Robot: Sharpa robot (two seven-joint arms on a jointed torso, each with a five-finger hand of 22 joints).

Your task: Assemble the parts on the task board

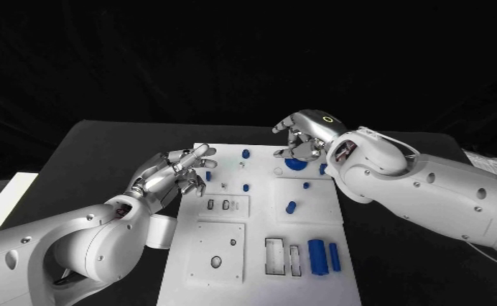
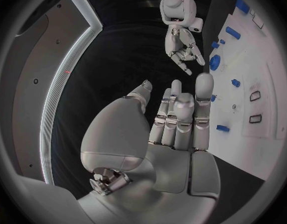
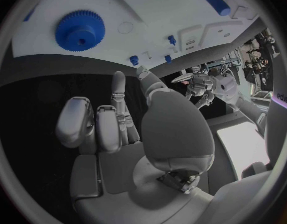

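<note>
The task board (image 1: 259,248) lies flat in the middle of the black table (image 1: 93,155), and it serves as the landmark for everything else.

The left hand (image 1: 178,171) hovers at the board's left edge, toward its far end. Its fingers are straight and slightly spread, and it holds nothing. In the left wrist view the same hand (image 2: 181,119) points past the board's edge, with a small blue peg (image 2: 222,128) lying on the board just beside the fingertips but not touching them.

The right hand (image 1: 306,136) hangs over the far end of the board, right of its middle. Its fingers are curled downward above a blue gear (image 1: 296,164) that sits on the board directly beneath them. In the right wrist view the gear (image 3: 80,31) stands apart from the fingers (image 3: 118,84), with clear space between, and the hand grasps nothing; its fingers are bent but apart.

Other blue parts lie on the board. A small peg (image 1: 245,153) rests near the far edge, left of the gear. A short blue piece (image 1: 291,207) lies around the board's middle, nearer the right edge. Two longer blue cylinders (image 1: 318,257) lie side by side near the board's near right corner, well apart from both hands. Beside them is a rectangular slot (image 1: 274,256) cut into the board.
</note>
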